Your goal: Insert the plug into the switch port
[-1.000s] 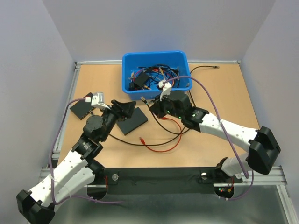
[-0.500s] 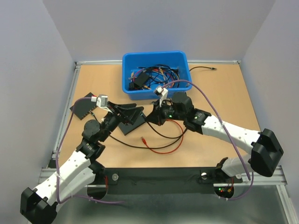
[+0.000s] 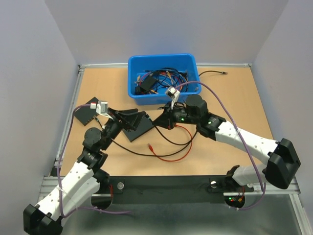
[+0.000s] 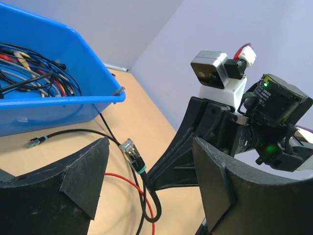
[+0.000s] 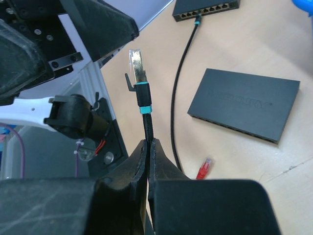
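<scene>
Another plug (image 3: 149, 145), with its red boot, lies loose on the table (image 3: 230, 112) just on the near side of the switch (image 3: 139, 126), at the end of the red cable (image 3: 171, 156), which loops away to the right of the switch. Neither pincer touches it; you can see it from the right wrist too (image 5: 204, 169), below the switch's near corner.

Your right pincer (image 5: 147, 142) is pinched tight on a black cable (image 5: 145, 125), just to the right of the switch. The plug, that cable's teal-ringed connector (image 5: 137, 68), sticks out beyond the fingertips.

Your left pincer (image 4: 150, 147) stands wide, holding nothing. From above it hangs over the far edge of the switch, and the left wrist view shows the teal-ringed connector (image 4: 133, 154) in the gap between its fingers, touching neither.

A second switch (image 3: 85, 111) sits left of the switch, with another black cable in one port. The blue bin (image 3: 164, 61) of cables stands beyond the switch.
</scene>
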Tool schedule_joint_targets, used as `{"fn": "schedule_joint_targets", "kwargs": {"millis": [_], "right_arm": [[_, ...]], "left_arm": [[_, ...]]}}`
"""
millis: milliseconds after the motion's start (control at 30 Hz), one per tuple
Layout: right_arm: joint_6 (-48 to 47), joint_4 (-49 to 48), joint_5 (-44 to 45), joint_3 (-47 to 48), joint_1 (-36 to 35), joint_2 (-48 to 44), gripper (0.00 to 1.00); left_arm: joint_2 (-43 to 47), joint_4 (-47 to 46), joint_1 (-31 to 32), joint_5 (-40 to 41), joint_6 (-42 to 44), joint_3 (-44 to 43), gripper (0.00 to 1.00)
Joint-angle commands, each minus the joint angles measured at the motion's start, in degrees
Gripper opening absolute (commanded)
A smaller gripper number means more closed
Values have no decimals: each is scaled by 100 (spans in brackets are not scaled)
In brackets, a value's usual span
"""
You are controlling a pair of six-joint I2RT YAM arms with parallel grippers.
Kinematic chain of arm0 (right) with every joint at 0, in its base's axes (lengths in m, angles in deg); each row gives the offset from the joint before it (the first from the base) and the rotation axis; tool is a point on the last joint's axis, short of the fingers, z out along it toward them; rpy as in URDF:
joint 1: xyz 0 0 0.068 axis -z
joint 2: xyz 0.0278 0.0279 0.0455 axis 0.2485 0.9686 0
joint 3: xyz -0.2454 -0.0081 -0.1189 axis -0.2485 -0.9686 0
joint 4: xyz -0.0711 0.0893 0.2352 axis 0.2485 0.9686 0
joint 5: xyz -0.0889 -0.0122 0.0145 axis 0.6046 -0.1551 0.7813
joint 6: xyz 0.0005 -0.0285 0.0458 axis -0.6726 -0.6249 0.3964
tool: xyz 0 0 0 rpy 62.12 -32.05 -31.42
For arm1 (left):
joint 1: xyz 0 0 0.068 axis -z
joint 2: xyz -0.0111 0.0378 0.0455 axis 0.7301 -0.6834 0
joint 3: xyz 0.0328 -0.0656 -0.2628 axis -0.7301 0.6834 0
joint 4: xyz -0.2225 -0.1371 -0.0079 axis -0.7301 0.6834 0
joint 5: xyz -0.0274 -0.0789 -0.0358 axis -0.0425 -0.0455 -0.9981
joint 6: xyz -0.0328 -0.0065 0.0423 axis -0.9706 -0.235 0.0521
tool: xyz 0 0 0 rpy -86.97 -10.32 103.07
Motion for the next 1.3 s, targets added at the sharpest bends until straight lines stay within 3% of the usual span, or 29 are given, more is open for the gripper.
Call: {"fn": "schedule_joint_targets", "kwargs": {"millis": [0,367,700,833,1033,1267], "right_arm": [[189,-422,-547,101,3,-34,0],[329,-624,-793,57,3,-16,0],[435,-844,-767,-66,3,116,0],[461,-870,-662,-75,3,116,0],[426,-853,-372,-5,12,142,1],[321,-791,-3,101,3,203,24]], "left_arm": [[21,-475,-45,-134,-103,130,79],[-427,-932,-45,-275,-279,191,73],[-568,-1143,-45,-530,-349,165,33],[-568,-1178,-45,-504,-393,200,0],[-568,-714,-45,-285,-534,95,0],[-410,130,-45,23,-788,-107,0]]}}
